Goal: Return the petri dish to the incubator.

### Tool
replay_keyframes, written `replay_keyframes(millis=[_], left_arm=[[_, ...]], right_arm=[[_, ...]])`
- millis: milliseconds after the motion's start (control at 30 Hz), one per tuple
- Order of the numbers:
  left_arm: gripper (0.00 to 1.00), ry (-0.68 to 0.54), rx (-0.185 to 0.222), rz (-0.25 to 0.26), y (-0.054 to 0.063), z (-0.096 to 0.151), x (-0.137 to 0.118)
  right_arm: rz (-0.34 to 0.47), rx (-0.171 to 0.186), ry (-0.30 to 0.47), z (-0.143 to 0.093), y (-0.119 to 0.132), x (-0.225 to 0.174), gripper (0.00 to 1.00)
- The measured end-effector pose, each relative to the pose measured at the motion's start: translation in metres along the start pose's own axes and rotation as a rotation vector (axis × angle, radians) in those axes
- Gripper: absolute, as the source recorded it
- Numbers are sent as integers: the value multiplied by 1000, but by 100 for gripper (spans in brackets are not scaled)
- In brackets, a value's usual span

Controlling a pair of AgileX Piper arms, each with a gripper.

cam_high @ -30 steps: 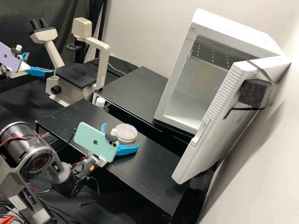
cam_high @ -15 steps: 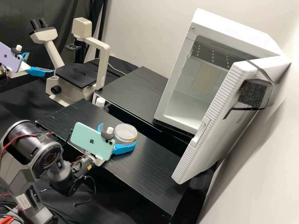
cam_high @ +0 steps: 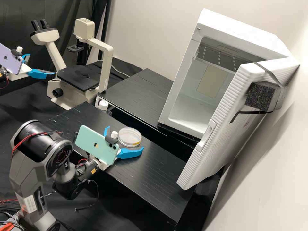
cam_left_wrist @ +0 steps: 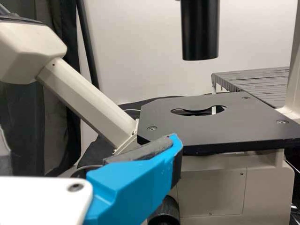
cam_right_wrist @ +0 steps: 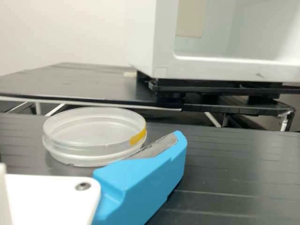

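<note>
Lying flat on the near platform (cam_high: 157, 173), our one round petri dish (cam_high: 129, 136) is equally wide every way, its yellow mark (cam_high: 137, 143) facing near right. We count two grippers, fingers spread: right gripper (cam_high: 124, 138) around it, phone (cam_high: 96, 145) partly hiding one finger (cam_high: 107, 131); left gripper (cam_high: 42, 64) far left.

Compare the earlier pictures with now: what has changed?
The right arm has swung rightward at its elbow in the high view. The right pincer drew back slightly, then edged forward again near the petri dish. Nothing was gripped or released. The dish, left pincer, microscope and open incubator stayed put.
</note>
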Motion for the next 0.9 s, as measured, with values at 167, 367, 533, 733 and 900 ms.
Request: replay_keyframes(millis=[167,367,533,733,900], left_arm=[[100,0,0,0,0,0,0],[100,0,0,0,0,0,0],[100,0,0,0,0,0,0],[100,0,0,0,0,0,0],[100,0,0,0,0,0,0]], right_arm=[[3,2,0,1,-2,4,0],[3,-2,-6,2,-3,6,0],[11,-2,-2,1,-2,7,0],[7,-6,3,1,-2,8,0],[7,-6,3,2,-3,10,0]])
